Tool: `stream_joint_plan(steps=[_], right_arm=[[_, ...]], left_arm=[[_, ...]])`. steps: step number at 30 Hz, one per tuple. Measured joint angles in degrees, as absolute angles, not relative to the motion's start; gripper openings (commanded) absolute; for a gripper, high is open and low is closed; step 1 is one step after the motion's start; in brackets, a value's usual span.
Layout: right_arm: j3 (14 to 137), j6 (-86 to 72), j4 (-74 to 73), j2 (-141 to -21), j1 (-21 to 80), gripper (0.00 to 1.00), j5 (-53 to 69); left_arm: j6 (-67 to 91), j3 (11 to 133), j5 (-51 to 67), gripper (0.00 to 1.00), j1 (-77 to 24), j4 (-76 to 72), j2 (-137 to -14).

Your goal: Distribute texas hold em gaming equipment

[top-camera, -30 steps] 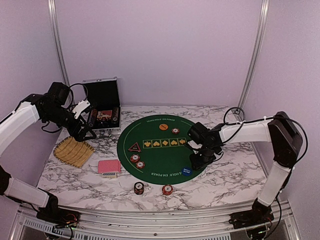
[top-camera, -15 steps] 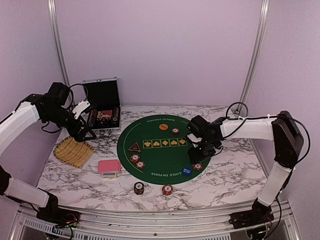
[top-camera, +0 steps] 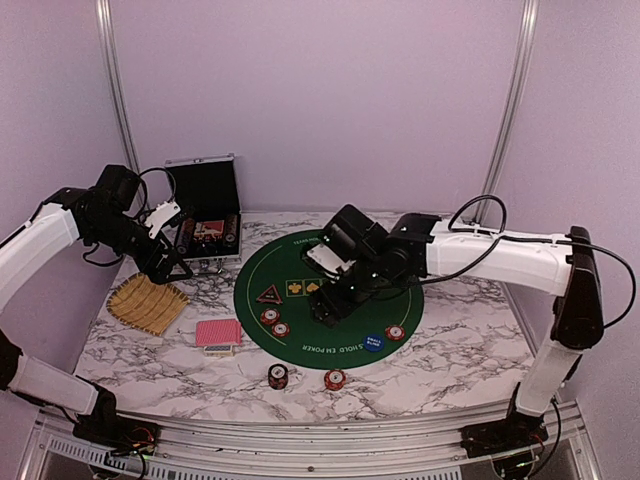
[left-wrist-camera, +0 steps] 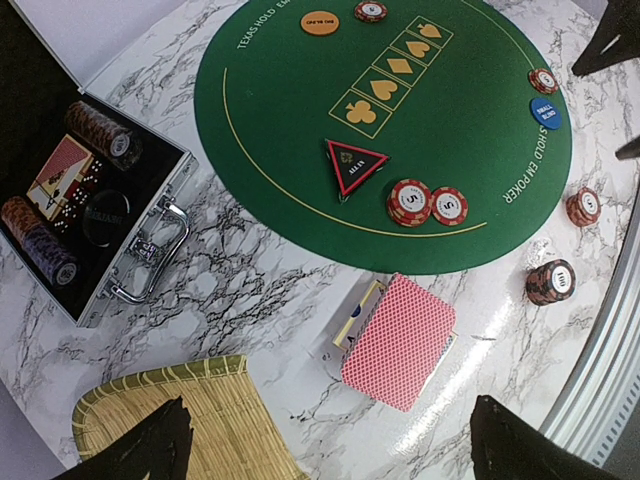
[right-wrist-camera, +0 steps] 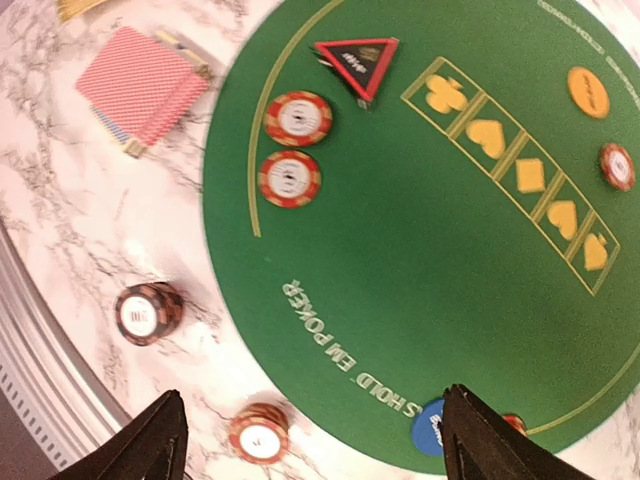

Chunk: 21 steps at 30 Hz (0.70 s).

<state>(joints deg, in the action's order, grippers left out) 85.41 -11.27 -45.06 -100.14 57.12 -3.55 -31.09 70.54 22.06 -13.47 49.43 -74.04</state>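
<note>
Seen from above, a round green mat (top-camera: 300,338) fills the middle of the marble table (top-camera: 460,345), leaving bare marble toward the right edge and along the far edge. The left gripper (top-camera: 172,266) hangs over the left side, between the open silver case (top-camera: 205,205) in the far-left corner and the straw tray (top-camera: 147,303) at the left edge. The right gripper (top-camera: 328,314) hovers over the mat's centre. One deck of red-backed cards (top-camera: 219,334) lies on the marble just off the mat's left rim. A dark chip stack (top-camera: 278,376) and a red chip stack (top-camera: 335,379) stand near the table's near edge. The left wrist view shows that gripper spread wide and empty. There the mat reads "TEXAS HOLD" on its far arc and "HOLD EM POKER" on its near arc, with five yellow suit squares (left-wrist-camera: 383,88) in a row. Also on the mat are one orange disc (left-wrist-camera: 319,21), one blue disc (left-wrist-camera: 545,110) marked "SMALL BLIND" and one triangular marker (left-wrist-camera: 352,164) marked "ALL IN". Two red chips (left-wrist-camera: 409,201) marked "5" sit side by side next to the marker, and two single chips (left-wrist-camera: 543,80) lie nearer the rim. Rows of chips fill the case. In the right wrist view, slightly blurred, the fingers (right-wrist-camera: 150,445) stand far apart with nothing between them, above the mat's near rim.
</note>
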Motion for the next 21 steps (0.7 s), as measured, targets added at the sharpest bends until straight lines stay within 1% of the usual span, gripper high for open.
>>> stream_joint_plan(steps=[10,15,21], right_arm=[[94.7,-6.1,-45.4,-113.4,65.8,0.88,4.4],[98.3,-4.0,-46.1,-117.8,67.5,0.87,6.9],[101.0,-1.7,-46.6,-120.6,68.2,0.84,8.6]], left_arm=[[-31.1,70.5,22.1,0.99,-13.5,49.6,-74.0],[-31.1,70.5,22.1,0.99,-13.5,49.6,-74.0],[-31.1,70.5,22.1,0.99,-13.5,49.6,-74.0]])
